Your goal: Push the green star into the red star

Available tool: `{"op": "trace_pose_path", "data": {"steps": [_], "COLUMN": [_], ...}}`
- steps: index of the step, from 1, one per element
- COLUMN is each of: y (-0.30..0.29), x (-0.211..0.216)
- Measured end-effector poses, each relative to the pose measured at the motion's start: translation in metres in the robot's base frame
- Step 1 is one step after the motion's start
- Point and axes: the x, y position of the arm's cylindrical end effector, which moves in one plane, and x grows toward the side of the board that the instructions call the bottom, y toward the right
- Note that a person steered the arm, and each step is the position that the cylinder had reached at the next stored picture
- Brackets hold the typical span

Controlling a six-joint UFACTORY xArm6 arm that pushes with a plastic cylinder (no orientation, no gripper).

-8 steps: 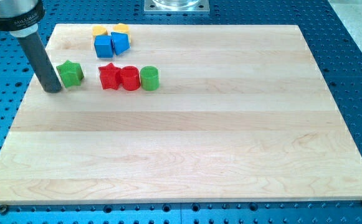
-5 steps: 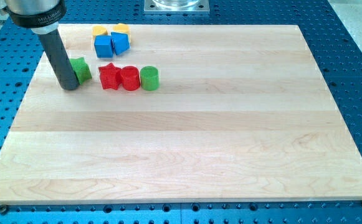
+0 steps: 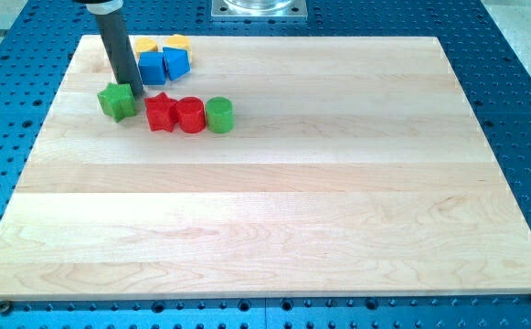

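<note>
Since the earlier frames my tip (image 3: pixel 135 92) has swung from the view's left side of the green star (image 3: pixel 116 100) round to its upper right edge, and it now rests against or just beside that corner, in the gap between the green star and the red star (image 3: pixel 160 111). The green star has shifted slightly toward the view's right and sits near the left edge of the desk (image 3: pixel 265 219), a little apart from the red star. The rod has no end effector to release or clench, so nothing is grasped; it only stands upright on the desk.

Going rightward, the red star touches a red cylinder (image 3: pixel 190 115), and a green cylinder (image 3: pixel 219 114) stands just beside that, the three forming a short row. Toward the view's top, above this row, lie two blue blocks (image 3: pixel 163 65) side by side, with two yellow blocks (image 3: pixel 161 43) just behind them; their exact shapes are hard to make out.
</note>
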Motion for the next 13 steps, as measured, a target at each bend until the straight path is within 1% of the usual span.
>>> {"op": "trace_pose_path", "data": {"steps": [1,2,3,4,5,6,8,10,11,13], "y": [0.0,-0.001,-0.023,-0.042,-0.042,-0.042,-0.042,0.001,0.026,0.032], "x": [0.003,-0.016,-0.033,-0.032,-0.014,-0.009,0.021,0.019,0.0,0.001]}}
